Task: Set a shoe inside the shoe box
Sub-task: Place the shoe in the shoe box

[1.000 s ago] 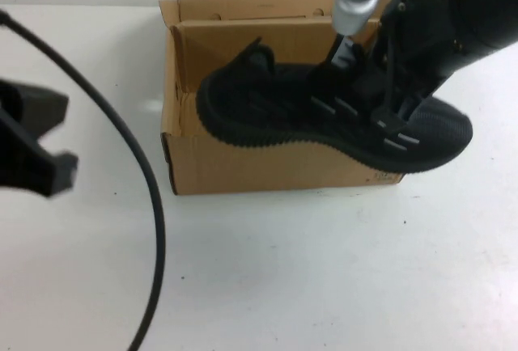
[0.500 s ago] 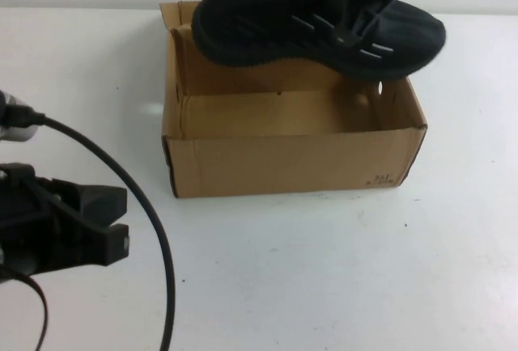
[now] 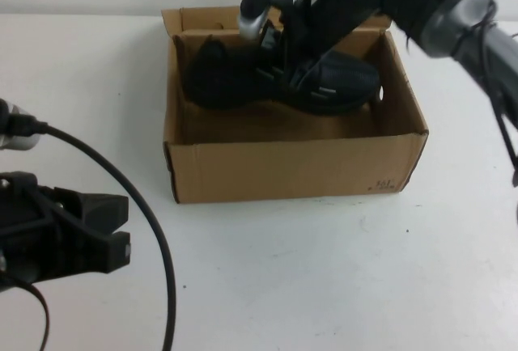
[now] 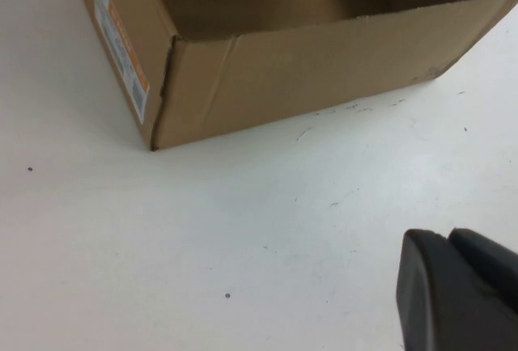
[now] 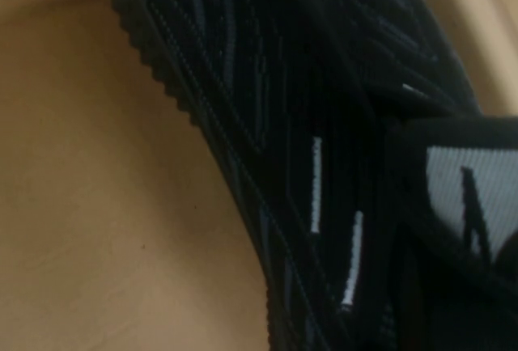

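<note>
One shoe (image 3: pixel 243 76) inside shoe box (image 3: pixel 283 169)

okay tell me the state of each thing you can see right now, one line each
shoe: inside the box, toward its far wall, held by the right gripper.
shoe box: upright on the table, open on top.
right gripper: reaching down into the box, shut on the shoe.
left gripper: shut, holding nothing, high over the table on the robot's left, near side of the box.

Box prints (image 3: pixel 382 182) seemingly illegible
</note>
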